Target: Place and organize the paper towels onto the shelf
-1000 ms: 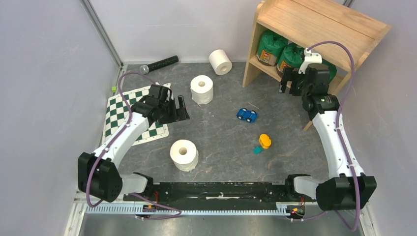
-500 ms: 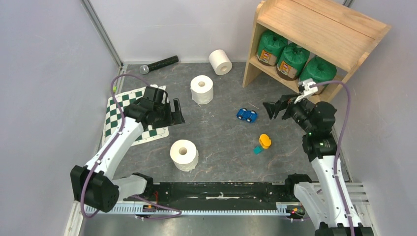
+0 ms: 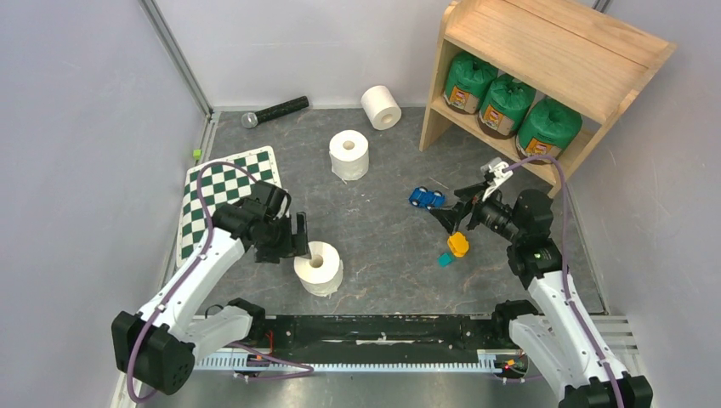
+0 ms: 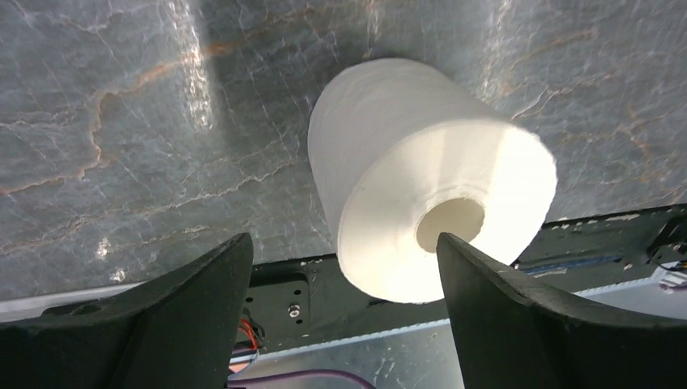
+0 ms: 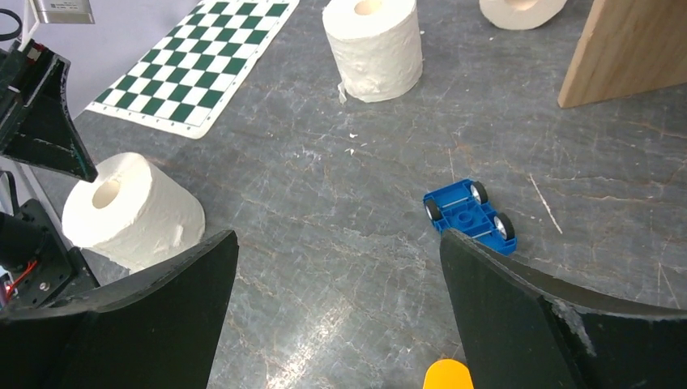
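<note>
Top view: left hand (image 3: 299, 240) spread wide and empty, just beside the near roll (image 3: 318, 265), which stood on end on the tabletop (image 3: 383, 263). Green containers (image 3: 505, 100) sat on the shelf (image 3: 544, 42), lower tier. The mid roll (image 3: 349, 153) and far roll (image 3: 381, 106) were out on the tabletop.

Left wrist: the near roll sat off-centre, toward the right finger. Risk: closing from there might shove or topple it rather than clamp it.

Right wrist: right hand (image 5: 338, 239) wide and empty, with the car (image 5: 470, 217) just ahead. Risk: a low sweep could knock the car, and reaching for the near roll could clash with the left arm.
</note>
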`<action>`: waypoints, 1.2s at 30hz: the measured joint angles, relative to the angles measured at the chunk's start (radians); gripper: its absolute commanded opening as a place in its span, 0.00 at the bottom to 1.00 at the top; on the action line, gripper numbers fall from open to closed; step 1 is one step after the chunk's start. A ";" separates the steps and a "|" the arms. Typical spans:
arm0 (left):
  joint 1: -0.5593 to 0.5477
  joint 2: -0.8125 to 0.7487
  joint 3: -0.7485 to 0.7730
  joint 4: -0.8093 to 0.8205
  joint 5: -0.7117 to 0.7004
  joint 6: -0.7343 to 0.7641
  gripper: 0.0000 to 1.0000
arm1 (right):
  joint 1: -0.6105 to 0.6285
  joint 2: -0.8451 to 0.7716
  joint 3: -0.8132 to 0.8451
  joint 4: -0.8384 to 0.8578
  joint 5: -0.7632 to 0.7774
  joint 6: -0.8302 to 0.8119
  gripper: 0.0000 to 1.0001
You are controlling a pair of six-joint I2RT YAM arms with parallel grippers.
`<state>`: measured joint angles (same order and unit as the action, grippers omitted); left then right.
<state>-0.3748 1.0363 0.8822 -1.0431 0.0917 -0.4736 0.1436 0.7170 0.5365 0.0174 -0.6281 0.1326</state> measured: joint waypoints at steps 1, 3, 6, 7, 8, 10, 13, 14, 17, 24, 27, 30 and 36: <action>-0.006 -0.001 -0.006 -0.006 0.000 0.000 0.88 | 0.004 0.006 -0.001 -0.001 0.000 -0.004 0.97; -0.019 -0.001 -0.012 -0.010 0.005 -0.008 0.88 | 0.014 0.024 -0.002 -0.004 0.004 -0.018 0.97; -0.043 0.002 -0.016 -0.006 0.014 -0.032 0.88 | 0.031 0.056 -0.002 -0.013 0.009 -0.037 0.96; -0.053 0.003 -0.018 -0.001 0.015 -0.038 0.88 | 0.035 0.066 -0.002 -0.016 0.014 -0.041 0.95; -0.060 0.005 -0.020 0.003 0.016 -0.042 0.88 | 0.040 0.077 -0.002 -0.019 0.019 -0.047 0.95; -0.072 0.014 -0.025 0.013 0.015 -0.053 0.86 | 0.047 0.097 -0.002 -0.030 0.028 -0.052 0.95; -0.080 0.038 -0.041 0.040 0.015 -0.066 0.84 | 0.059 0.120 -0.002 -0.045 0.043 -0.056 0.94; -0.081 0.046 -0.047 0.050 0.015 -0.070 0.83 | 0.063 0.126 -0.002 -0.049 0.050 -0.056 0.93; -0.086 0.066 -0.060 0.075 0.015 -0.077 0.80 | 0.085 0.146 -0.002 -0.060 0.085 -0.059 0.90; -0.106 0.094 -0.066 0.119 0.018 -0.088 0.62 | 0.201 0.217 0.004 -0.095 0.190 -0.055 0.82; -0.117 0.101 -0.066 0.135 0.019 -0.091 0.51 | 0.254 0.246 0.004 -0.102 0.235 -0.042 0.82; -0.127 0.112 -0.065 0.151 0.019 -0.094 0.35 | 0.312 0.274 0.010 -0.101 0.285 -0.027 0.81; -0.145 0.138 -0.047 0.157 0.013 -0.105 0.11 | 0.433 0.351 0.048 -0.085 0.383 0.010 0.78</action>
<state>-0.5198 1.1740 0.8352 -0.8860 0.1051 -0.5785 0.5770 1.0679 0.5846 -0.0681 -0.2451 0.1421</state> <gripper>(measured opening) 0.462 0.795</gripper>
